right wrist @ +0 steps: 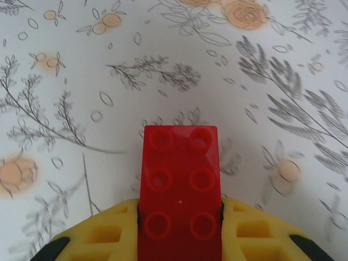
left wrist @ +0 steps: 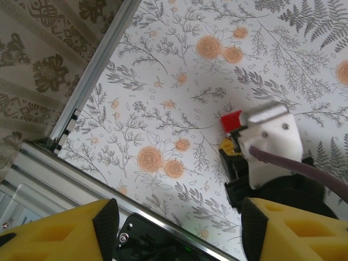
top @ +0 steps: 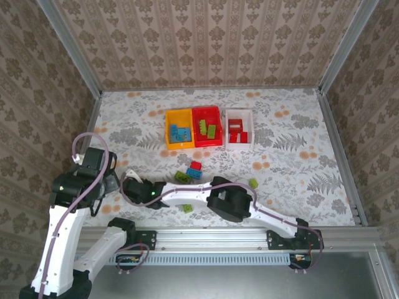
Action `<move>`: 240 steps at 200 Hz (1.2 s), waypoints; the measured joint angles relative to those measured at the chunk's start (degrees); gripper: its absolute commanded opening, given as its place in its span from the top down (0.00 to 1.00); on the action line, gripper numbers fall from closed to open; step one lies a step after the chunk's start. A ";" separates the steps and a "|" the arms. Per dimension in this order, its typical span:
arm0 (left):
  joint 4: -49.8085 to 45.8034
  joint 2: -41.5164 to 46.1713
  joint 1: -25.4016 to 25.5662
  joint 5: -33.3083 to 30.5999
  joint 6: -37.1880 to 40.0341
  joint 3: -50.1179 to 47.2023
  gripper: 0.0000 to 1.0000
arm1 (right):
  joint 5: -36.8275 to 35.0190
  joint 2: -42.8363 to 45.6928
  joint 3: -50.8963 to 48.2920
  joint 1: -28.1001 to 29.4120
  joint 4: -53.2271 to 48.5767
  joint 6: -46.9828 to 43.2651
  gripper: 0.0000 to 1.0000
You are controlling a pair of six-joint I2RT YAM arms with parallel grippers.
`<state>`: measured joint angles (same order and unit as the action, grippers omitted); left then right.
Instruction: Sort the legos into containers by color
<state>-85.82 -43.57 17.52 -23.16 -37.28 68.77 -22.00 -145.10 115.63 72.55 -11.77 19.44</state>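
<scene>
My right claw is clamped on a red lego brick. It lies lengthwise between my two yellow fingers, touching both, its far end jutting out over the desk. My left claw gapes wide, holding nothing.

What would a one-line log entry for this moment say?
phase: pick | right end effector: shut on red lego | left end effector: open, empty

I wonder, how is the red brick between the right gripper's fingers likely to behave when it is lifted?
The red brick looks like rigid plastic, so it probably won't flex in the right gripper. Its glossy sides might slip. Being flat-faced, it should not roll if dropped.
</scene>
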 measured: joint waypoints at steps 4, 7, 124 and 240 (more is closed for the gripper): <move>0.02 0.04 0.00 0.22 0.00 0.00 0.36 | 0.00 1.14 -1.97 -0.07 0.46 -0.22 0.85; 0.04 0.07 0.00 0.46 0.00 -0.02 0.36 | -0.04 2.01 -3.34 -0.15 0.96 -0.37 0.85; 25.38 -14.01 9.33 20.57 -0.04 -8.68 0.37 | 2.40 54.86 -48.26 -21.40 3.69 1.36 0.84; 49.18 -50.01 26.45 23.43 2.08 13.46 0.37 | 18.01 39.74 -31.82 -53.09 -12.37 3.10 0.82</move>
<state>-36.64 -93.58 43.97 0.27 -35.20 82.24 -3.99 -105.36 83.81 19.46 -24.14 22.55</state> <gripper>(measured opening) 0.632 0.312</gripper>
